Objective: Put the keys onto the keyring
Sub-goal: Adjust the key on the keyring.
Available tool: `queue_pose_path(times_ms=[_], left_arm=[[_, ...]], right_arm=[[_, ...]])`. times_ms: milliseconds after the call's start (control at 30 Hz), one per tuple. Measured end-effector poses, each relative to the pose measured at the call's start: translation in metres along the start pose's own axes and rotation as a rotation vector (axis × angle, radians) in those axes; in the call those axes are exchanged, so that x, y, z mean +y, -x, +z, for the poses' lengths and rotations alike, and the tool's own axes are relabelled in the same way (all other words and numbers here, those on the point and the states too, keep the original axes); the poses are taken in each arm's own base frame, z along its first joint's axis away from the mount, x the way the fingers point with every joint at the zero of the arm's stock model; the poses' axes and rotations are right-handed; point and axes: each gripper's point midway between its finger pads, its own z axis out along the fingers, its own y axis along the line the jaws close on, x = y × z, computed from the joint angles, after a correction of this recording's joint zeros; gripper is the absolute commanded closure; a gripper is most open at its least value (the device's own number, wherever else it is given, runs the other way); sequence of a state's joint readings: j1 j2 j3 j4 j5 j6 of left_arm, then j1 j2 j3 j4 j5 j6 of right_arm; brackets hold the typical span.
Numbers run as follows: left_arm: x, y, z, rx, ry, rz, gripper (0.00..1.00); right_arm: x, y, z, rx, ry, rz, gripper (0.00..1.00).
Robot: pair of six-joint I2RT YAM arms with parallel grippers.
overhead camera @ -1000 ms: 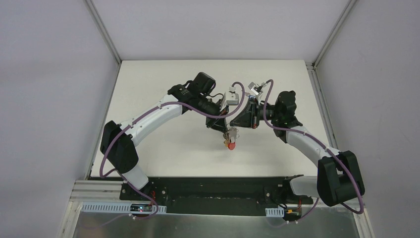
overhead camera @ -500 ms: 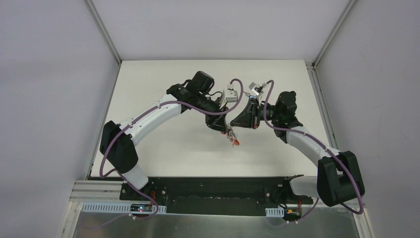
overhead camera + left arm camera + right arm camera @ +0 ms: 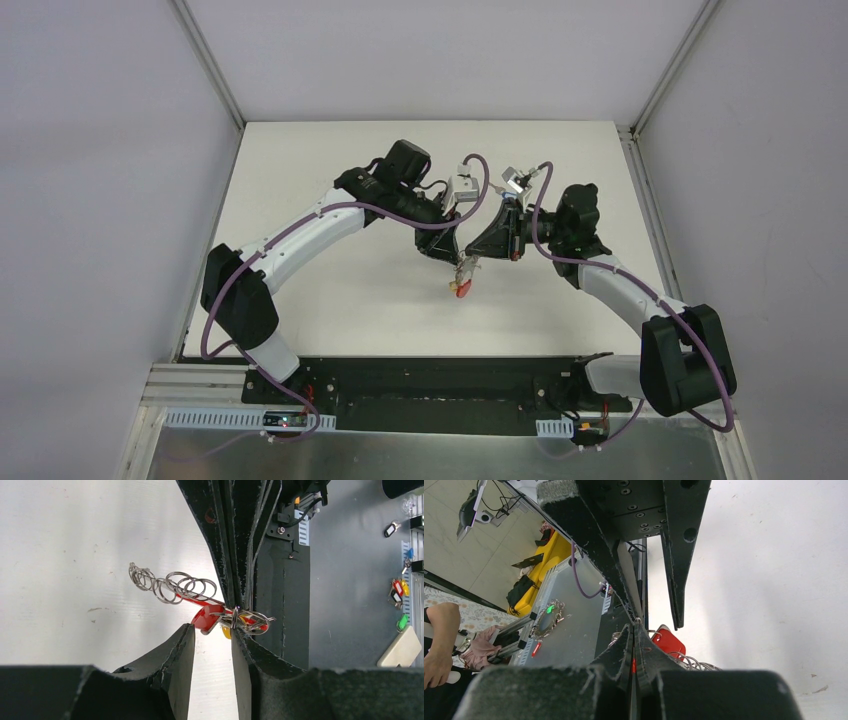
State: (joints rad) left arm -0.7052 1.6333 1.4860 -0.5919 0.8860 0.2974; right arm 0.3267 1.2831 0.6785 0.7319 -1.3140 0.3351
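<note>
The keyring (image 3: 196, 599) shows edge-on in the left wrist view as a red strip carrying a row of wire clips (image 3: 170, 586). A red-tagged key (image 3: 206, 618) and a yellow tag (image 3: 226, 632) hang at its near end. My right gripper (image 3: 633, 626) is shut on the keyring, and a red sliver shows between its pads. The red tag (image 3: 668, 641) hangs just past them. My left gripper (image 3: 212, 628) stands open right by the keyring, holding nothing. From above, both grippers (image 3: 447, 252) (image 3: 478, 254) meet over mid-table with the keyring (image 3: 462, 285) dangling below.
The white table (image 3: 330, 290) ends at a black rail (image 3: 287, 595) along its near edge. Beyond the rail, spare tagged keys (image 3: 398, 589) and a beige block (image 3: 401, 649) lie on a grey surface. A person's arm (image 3: 438, 645) shows far left in the right wrist view.
My left gripper has opened and let go, drawing back slightly up and left. The keyring now hangs from the right gripper alone and has swung a little.
</note>
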Motion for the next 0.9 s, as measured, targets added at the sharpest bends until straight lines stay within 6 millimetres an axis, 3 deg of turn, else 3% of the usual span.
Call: queue_pose_path(times_ms=[367,900], left_arm=[[-0.005,0.003,0.001,-0.014,-0.023,-0.022,0.72],[-0.005,0.013,0.000,-0.057,-0.041,-0.005,0.69]], right_arm=[[0.000,0.001,0.000,-0.001,0.001,-0.005,1.00],[-0.001,0.001,-0.001,-0.001,0.000,-0.004,1.00]])
